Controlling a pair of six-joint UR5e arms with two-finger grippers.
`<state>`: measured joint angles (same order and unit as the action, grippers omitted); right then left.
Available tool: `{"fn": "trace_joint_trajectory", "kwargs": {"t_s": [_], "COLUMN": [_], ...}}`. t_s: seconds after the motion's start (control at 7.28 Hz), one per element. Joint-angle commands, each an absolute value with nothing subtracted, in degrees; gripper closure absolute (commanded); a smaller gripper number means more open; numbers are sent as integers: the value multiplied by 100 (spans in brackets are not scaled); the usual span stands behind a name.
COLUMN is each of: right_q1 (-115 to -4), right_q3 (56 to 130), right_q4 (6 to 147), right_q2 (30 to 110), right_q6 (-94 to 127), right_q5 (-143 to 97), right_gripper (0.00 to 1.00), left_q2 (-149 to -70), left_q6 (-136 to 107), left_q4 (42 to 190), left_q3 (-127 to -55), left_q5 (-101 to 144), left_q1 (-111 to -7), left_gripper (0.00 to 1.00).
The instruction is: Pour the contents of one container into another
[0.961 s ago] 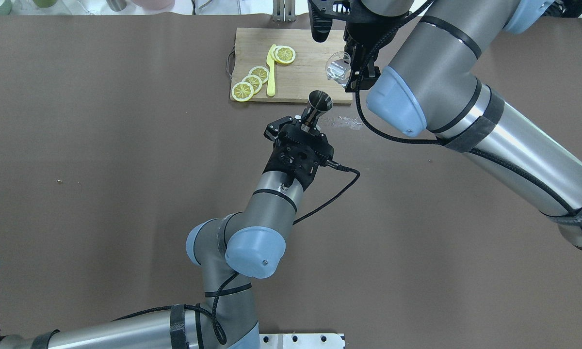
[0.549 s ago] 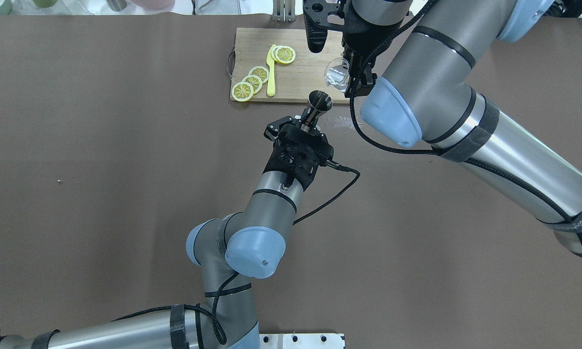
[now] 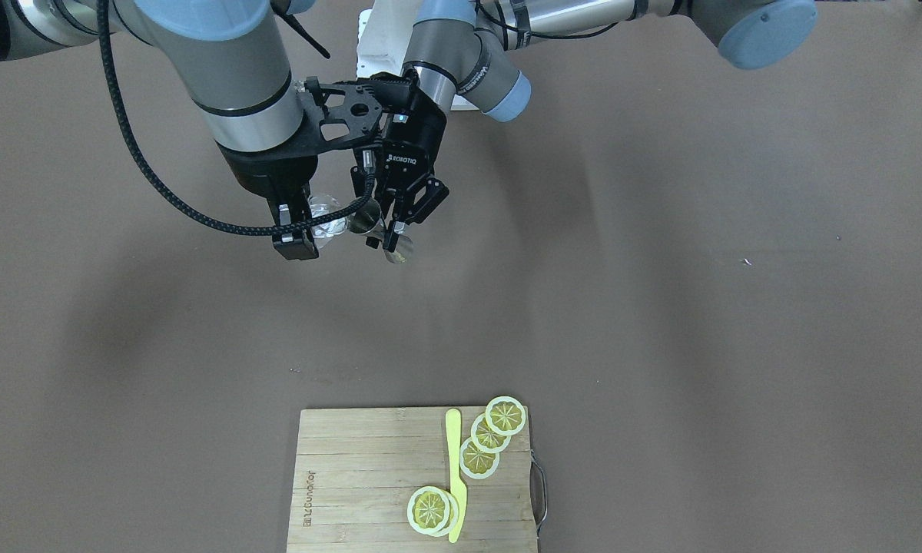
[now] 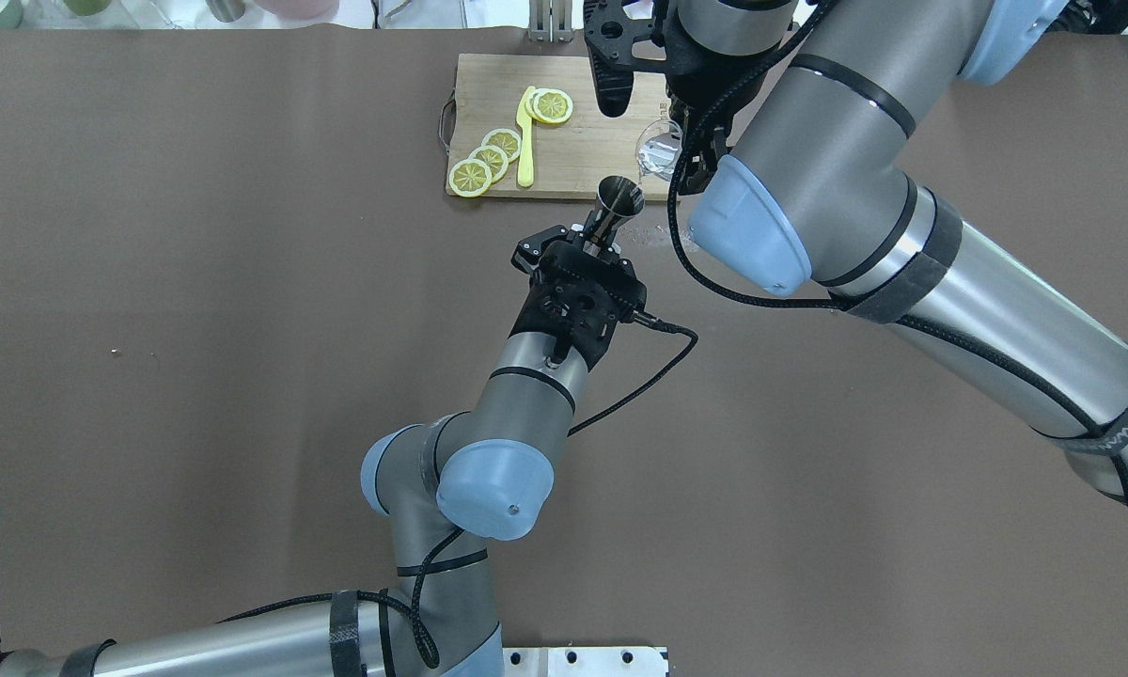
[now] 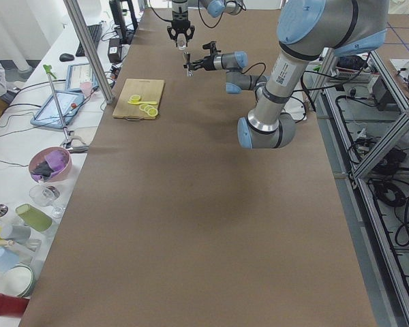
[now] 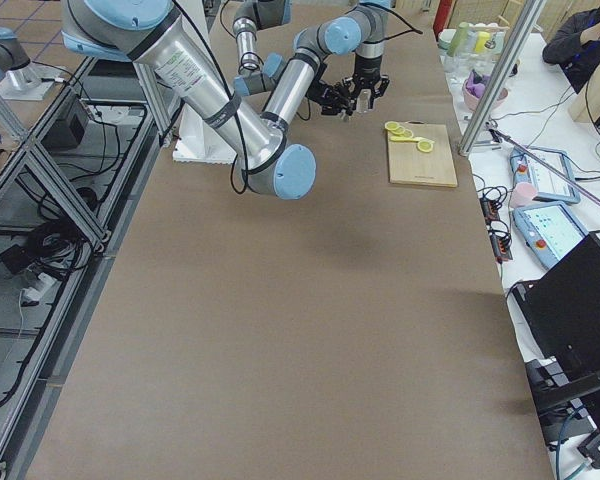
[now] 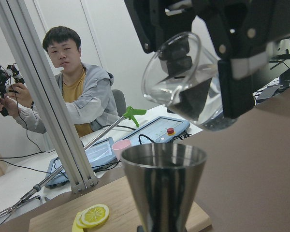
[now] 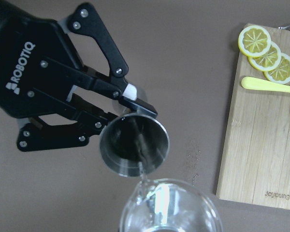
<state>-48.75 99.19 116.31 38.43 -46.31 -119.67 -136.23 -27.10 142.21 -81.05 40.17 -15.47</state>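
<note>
A: State of the left fingers [image 8: 104, 46], matte black, marked ROBOTIQ?
B: Clamped on the waist of the jigger [image 8: 134, 145]: brushed steel cone, mouth up, held above the brown table [image 8: 183, 58].
A: And the glass [image 8: 169, 208]?
B: Clear tumbler, tilted, its rim over the jigger's mouth, a thin stream between them. The right fingers [image 7: 237, 92] are clamped on it. The slatted wooden board [image 8: 261, 145] reads "Joyoung".

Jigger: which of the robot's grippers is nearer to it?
Left. The left gripper grips the jigger itself; the right gripper holds the glass tilted just above its rim.
</note>
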Motion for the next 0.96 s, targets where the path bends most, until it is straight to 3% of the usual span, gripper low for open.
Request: {"fn": "trace_joint_trajectory", "kwargs": {"t_s": [0.0, 0.82], "right_q1": [-4782, -4711], "right_q3": [9932, 9914], "right_q4": [11838, 12041], "right_q2": [3744, 3683], "right_q6": [-4667, -5097], "right_q5": [-11831, -11637], "right_gripper": [100, 100], "left_q2": [-13623, -13623], "left_q6": [-2707, -2707], "left_q4": [14221, 14221], "left_q3": [-8104, -8112], "left_q5": [4017, 4017], "left_q1": [-1547, -1547], "left_gripper": [100, 100]}}
